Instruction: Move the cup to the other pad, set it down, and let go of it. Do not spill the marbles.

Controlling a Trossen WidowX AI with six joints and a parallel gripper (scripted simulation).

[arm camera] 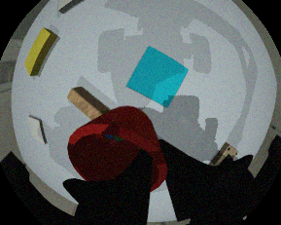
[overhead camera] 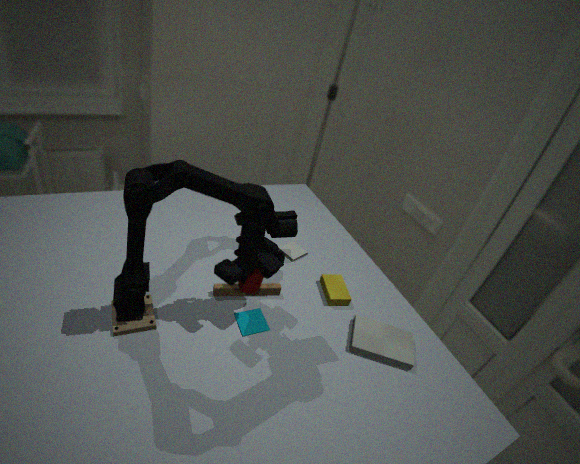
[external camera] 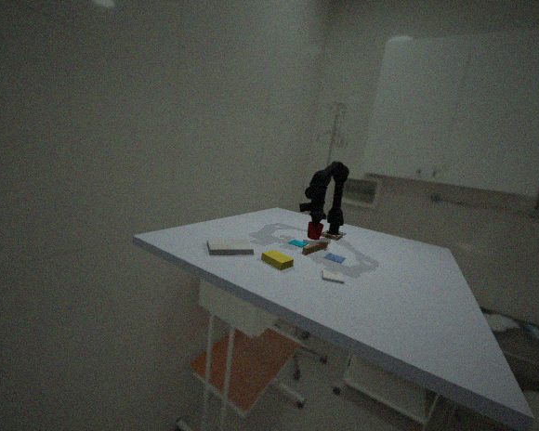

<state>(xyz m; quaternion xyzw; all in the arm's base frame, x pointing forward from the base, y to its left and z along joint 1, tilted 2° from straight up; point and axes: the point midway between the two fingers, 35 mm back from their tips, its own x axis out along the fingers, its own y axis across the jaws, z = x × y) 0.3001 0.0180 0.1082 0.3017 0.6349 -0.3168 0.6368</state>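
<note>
Pincer (overhead camera: 251,274) (external camera: 316,224) (arm camera: 155,143) clamped on the red cup (overhead camera: 251,283) (external camera: 314,230) (arm camera: 118,145), which hangs above the table (overhead camera: 56,400) (external camera: 400,316) (arm camera: 87,28), slightly tilted. Blue and green marbles (arm camera: 113,138) show inside it, wrist view. Wooden bar (overhead camera: 272,289) (external camera: 315,247) (arm camera: 87,102) lies between the two pads; from the top view the cup overlaps it. Cyan pad (overhead camera: 251,322) (external camera: 297,243) (arm camera: 156,74) near the bar, cup not on it. Blue pad (external camera: 335,257) on the bar's other side. Yellow block (overhead camera: 335,289) (external camera: 277,259) (arm camera: 40,52) lies apart from both pads, between a large pale slab (overhead camera: 382,340) (external camera: 230,247) and a smaller pale tile (overhead camera: 295,251) (external camera: 333,277) (arm camera: 37,129).
</note>
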